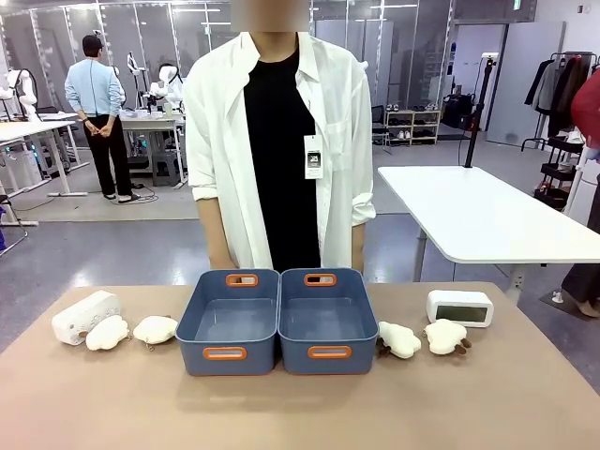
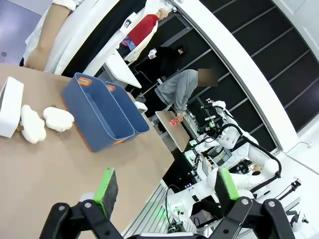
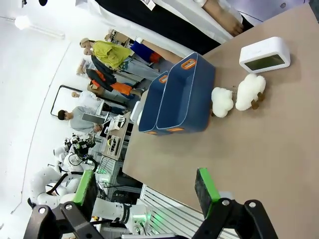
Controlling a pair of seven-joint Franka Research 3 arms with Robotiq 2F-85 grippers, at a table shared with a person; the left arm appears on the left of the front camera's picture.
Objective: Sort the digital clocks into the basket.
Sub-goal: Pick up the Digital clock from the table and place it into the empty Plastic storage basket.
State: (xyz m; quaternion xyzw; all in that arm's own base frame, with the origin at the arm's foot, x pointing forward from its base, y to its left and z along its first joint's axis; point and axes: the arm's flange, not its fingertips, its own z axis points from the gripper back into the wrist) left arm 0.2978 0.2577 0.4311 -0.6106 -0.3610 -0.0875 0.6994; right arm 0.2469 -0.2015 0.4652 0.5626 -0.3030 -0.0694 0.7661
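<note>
Two white digital clocks lie on the brown table. One clock rests at the far left, tilted, also seen in the left wrist view. The other clock stands at the right with its grey screen facing me, and shows in the right wrist view. Two adjoining blue-grey baskets with orange handles sit mid-table, the left basket and the right basket; both hold nothing. My left gripper hangs open above the table, far from the clock. My right gripper is open too, well short of its clock.
White cloud plush toys lie in pairs: two between the left clock and the baskets, two right of the baskets. A person in a white shirt stands at the far edge behind the baskets.
</note>
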